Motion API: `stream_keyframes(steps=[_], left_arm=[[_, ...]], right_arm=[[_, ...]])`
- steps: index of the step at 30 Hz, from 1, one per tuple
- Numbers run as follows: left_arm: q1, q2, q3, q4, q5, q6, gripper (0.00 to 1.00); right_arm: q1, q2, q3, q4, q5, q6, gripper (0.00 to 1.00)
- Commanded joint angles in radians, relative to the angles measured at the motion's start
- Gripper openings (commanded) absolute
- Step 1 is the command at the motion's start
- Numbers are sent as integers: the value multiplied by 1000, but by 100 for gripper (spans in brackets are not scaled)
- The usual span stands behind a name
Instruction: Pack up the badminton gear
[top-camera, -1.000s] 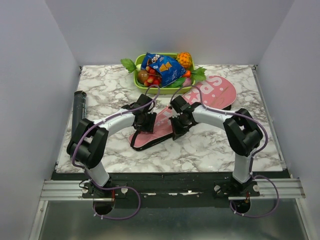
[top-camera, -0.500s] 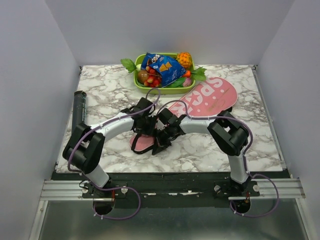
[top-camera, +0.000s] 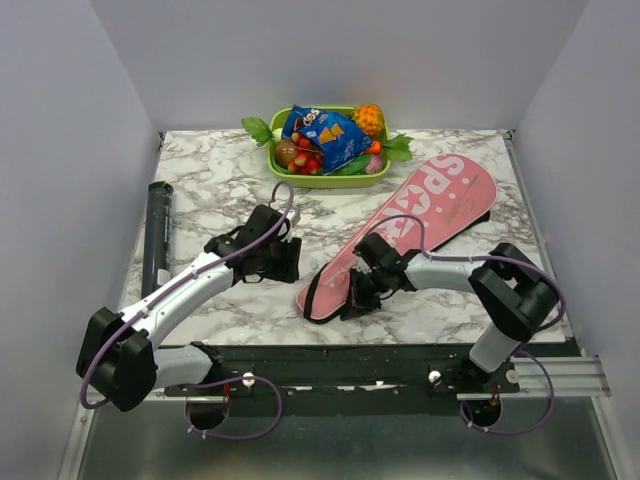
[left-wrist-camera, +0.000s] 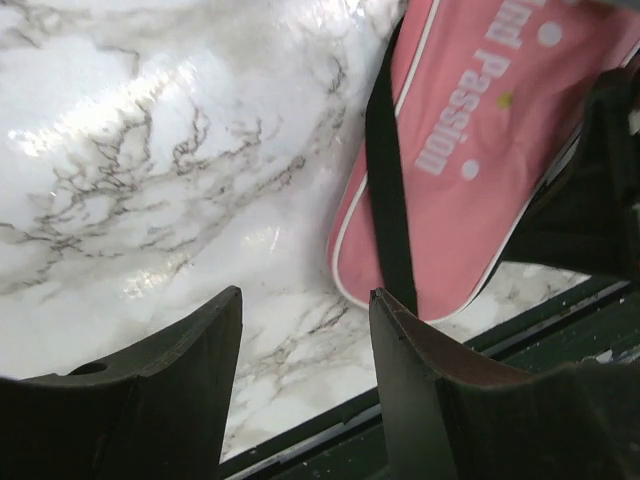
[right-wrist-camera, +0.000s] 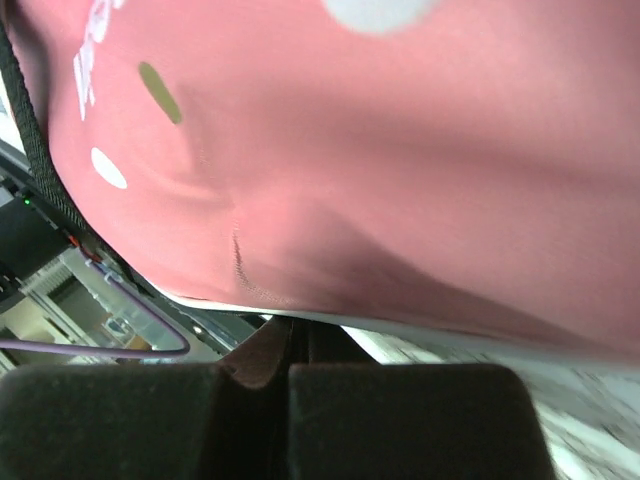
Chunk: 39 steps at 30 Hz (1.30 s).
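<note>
The pink racket-shaped bag lettered "SPORT" lies slanted on the marble table, its narrow end toward the front edge. My right gripper sits at that narrow end, shut on the bag's white-piped edge; pink fabric fills the right wrist view. My left gripper hovers left of the bag, open with nothing between its fingers. The bag's narrow end and black strap show to its right. A long black tube lies along the table's left edge.
A green tray of toy fruit with a blue snack packet stands at the back centre. The table's front edge is just below the left fingers. Walls close in on both sides.
The bag has slid and swung to the right with my right gripper shut on its narrow end. My left arm has drawn back to the left, off the bag, its jaws slightly wider.
</note>
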Motion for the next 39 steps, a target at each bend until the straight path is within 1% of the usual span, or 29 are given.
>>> stream_keyframes(steps=[1, 5, 9, 10, 11, 13, 14, 16, 17, 18, 20, 25, 30, 39], left_arm=[[-22, -37, -58, -8, 72, -38, 61], [-60, -14, -86, 24, 85, -50, 61], [-128, 1, -97, 39, 59, -65, 60], [-155, 1, -98, 45, 52, -78, 60], [-163, 0, -104, 47, 49, -85, 60], [-177, 0, -112, 53, 50, -104, 60], [-188, -6, -124, 59, 50, -110, 60], [-194, -12, -135, 73, 58, -121, 60], [-203, -18, -146, 79, 59, -128, 60], [-206, -20, -150, 85, 61, -131, 60], [-211, -20, -161, 97, 62, -134, 60], [-214, -5, -178, 131, 47, -122, 60], [-214, 40, -183, 165, 44, -113, 60], [-214, 90, -177, 174, 47, -119, 59]], right_arm=[[-45, -95, -98, -43, 122, 42, 1], [-64, -143, -108, -112, 170, 4, 1], [-64, -160, -31, -236, 182, -82, 1], [-64, -172, -20, -258, 190, -93, 6], [-64, -186, -11, -279, 210, -102, 19], [-64, -244, 12, -342, 231, -129, 30], [-62, -263, 20, -360, 236, -142, 37], [-64, -307, 38, -413, 236, -183, 42], [-64, -320, 41, -422, 234, -198, 46], [-65, -329, 41, -431, 233, -230, 47], [-64, -343, 41, -433, 234, -254, 49], [-60, -349, 27, -387, 251, -312, 49], [-53, -301, 26, -355, 316, -378, 49], [-22, -208, 24, -264, 328, -433, 48]])
